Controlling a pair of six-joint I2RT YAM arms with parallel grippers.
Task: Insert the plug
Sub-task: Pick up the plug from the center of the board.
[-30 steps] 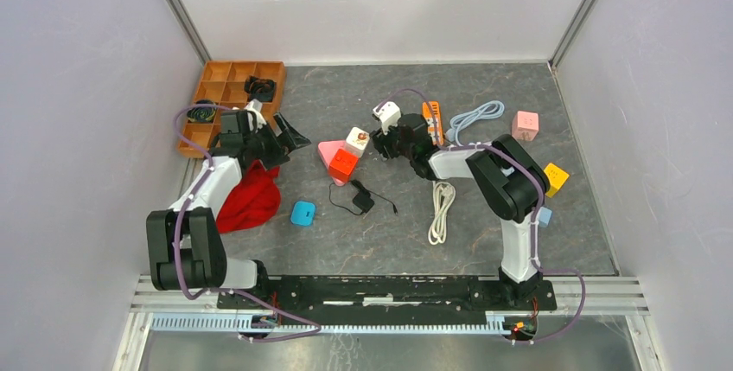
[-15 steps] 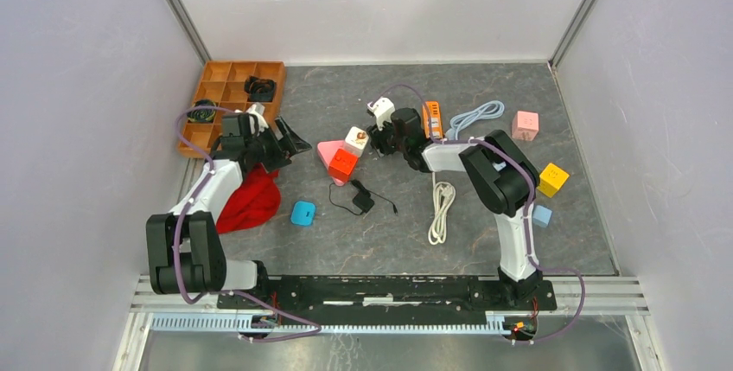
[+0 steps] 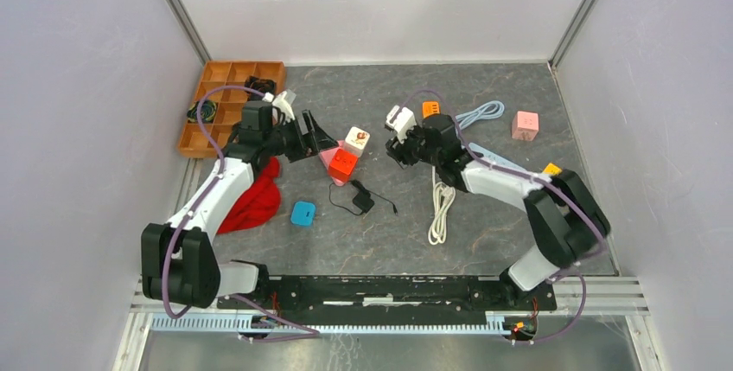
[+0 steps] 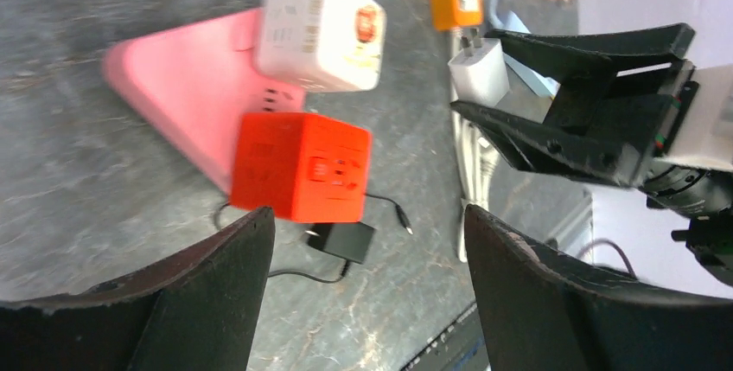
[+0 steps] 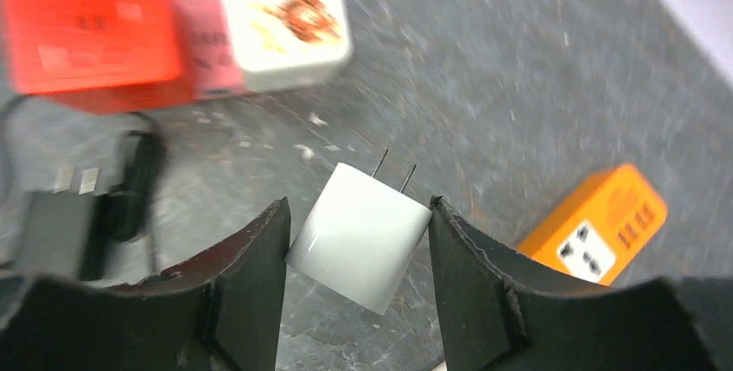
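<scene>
Evidently the left gripper (image 4: 365, 215), fingers apart, has advanced to the red cube (image 4: 298, 166) at frame centre. The right gripper (image 5: 359, 215), clamped on the white plug (image 5: 359, 237), hangs just right of it, insertion pending.

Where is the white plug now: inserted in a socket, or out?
Out. The right gripper clamps the white plug, both prongs bare, apart from the orange socket block.

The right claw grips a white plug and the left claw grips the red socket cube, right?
No. The right claw grips the white plug, but the left claw is open and empty; the left wrist view shows the red socket cube ahead of it, untouched.
</scene>
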